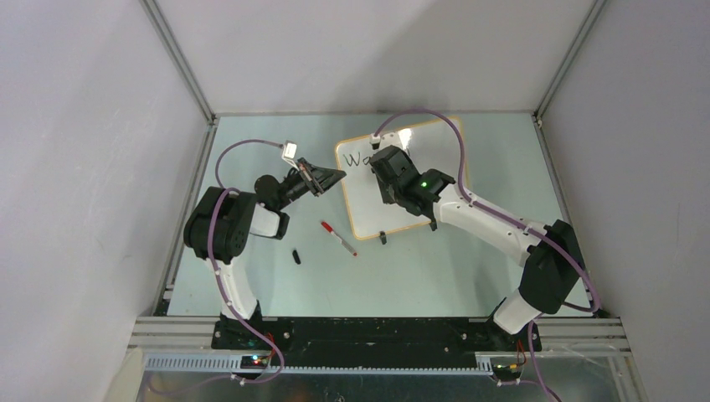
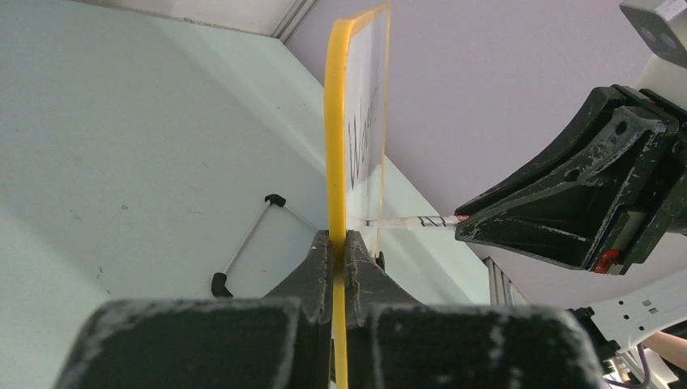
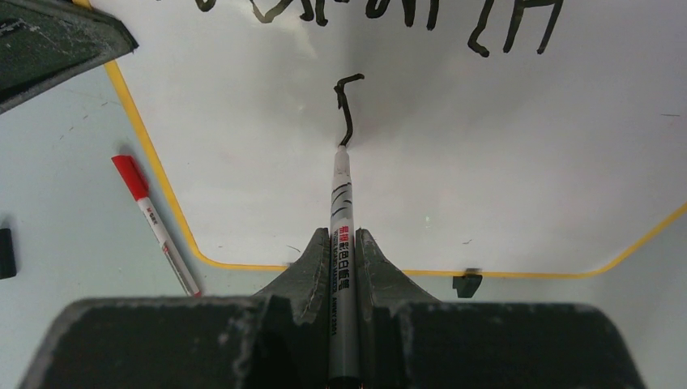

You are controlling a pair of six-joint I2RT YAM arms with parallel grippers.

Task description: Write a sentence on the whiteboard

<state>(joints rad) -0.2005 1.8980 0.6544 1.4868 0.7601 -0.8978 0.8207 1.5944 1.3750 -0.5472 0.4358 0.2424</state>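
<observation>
— Nearest, left gripper (image 2: 339,243): state?
— Clamped on the whiteboard (image 2: 334,121) frame's left edge; board is held centre-far above the table (image 1: 469,268).
— And right gripper (image 3: 343,243)?
— Closed on the black marker (image 3: 341,194), tip touching the board.
— The sentence (image 3: 486,24)?
— Top line cut off in the wrist view, arm-hidden overhead; one stroke below.

We see the whiteboard (image 1: 366,209) held face up above the tabletop (image 1: 435,276), turned askew. It is glossy white, with rounded corners, a thin yellow-orange frame and two small black clips on its near edge. The sentence (image 1: 362,159) is unfinished. One line of thin black handwriting runs near the far edge, beginning "Wa", and below it stands a single hooked mark.
</observation>
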